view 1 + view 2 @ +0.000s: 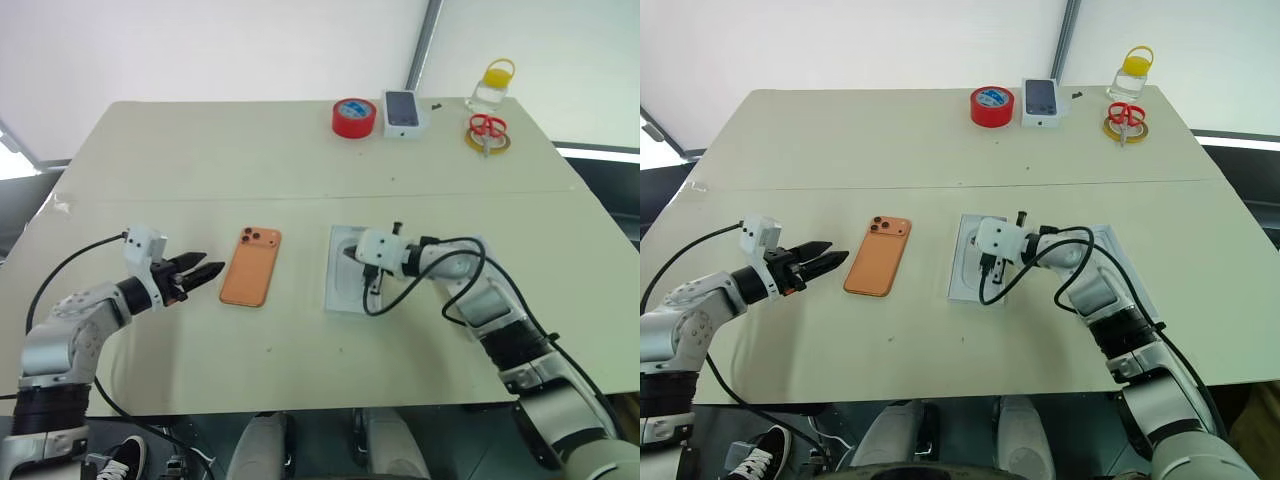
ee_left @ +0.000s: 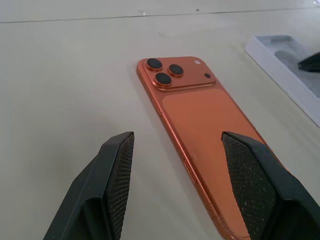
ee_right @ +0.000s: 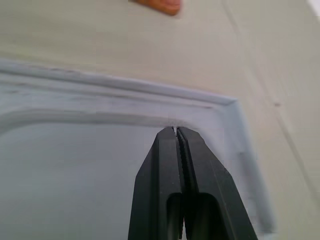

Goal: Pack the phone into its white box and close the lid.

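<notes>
The orange phone (image 1: 251, 266) lies back up on the table, camera cluster at its far end. My left gripper (image 1: 208, 266) hovers just left of it, open, and in the left wrist view its fingers (image 2: 117, 175) stand either side of the phone's (image 2: 200, 125) near left edge. To the phone's right lies a white shallow tray (image 1: 340, 295) with a raised rim and a pale grey, round-cornered inside. My right gripper (image 3: 176, 131) is shut, its tip above that tray. A second white rimmed piece (image 1: 1110, 245) lies partly hidden under my right forearm. Which is the white box and which the lid I cannot tell.
At the table's far edge stand a red tape roll (image 1: 354, 117), a white box printed with a dark phone picture (image 1: 402, 112), a clear bottle with a yellow cap (image 1: 491, 85) and red scissors (image 1: 487, 128) on a yellow ring. A seam (image 1: 200, 195) crosses the tabletop.
</notes>
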